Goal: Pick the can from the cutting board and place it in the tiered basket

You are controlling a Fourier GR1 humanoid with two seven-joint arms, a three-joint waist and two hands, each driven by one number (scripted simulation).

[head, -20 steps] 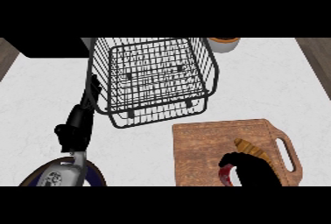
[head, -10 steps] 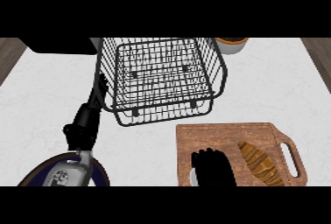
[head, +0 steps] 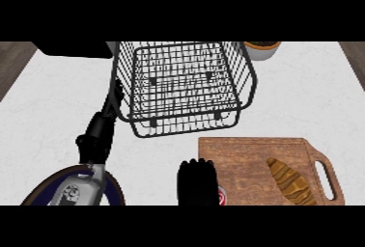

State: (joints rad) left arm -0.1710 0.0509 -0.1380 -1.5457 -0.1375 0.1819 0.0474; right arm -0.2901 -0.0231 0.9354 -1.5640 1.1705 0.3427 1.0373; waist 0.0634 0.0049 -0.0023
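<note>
The right hand [head: 197, 181] sits at the near left edge of the cutting board [head: 246, 159], its fingers curled over the can [head: 221, 197], of which only a red and white sliver shows. A croissant [head: 291, 182] lies on the board's right side; the tiered basket [head: 182, 82] stands behind it on the tabletop [head: 57, 106]. The left hand [head: 96, 137] hangs by the basket's left side, and I cannot tell its fingers' state

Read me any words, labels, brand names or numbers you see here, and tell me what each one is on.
No text can be read.
The can shows only a sliver of red and white beside the right hand; any label is hidden.
The cutting board, the croissant, the tiered basket and the plant pot at the back carry no lettering.
</note>
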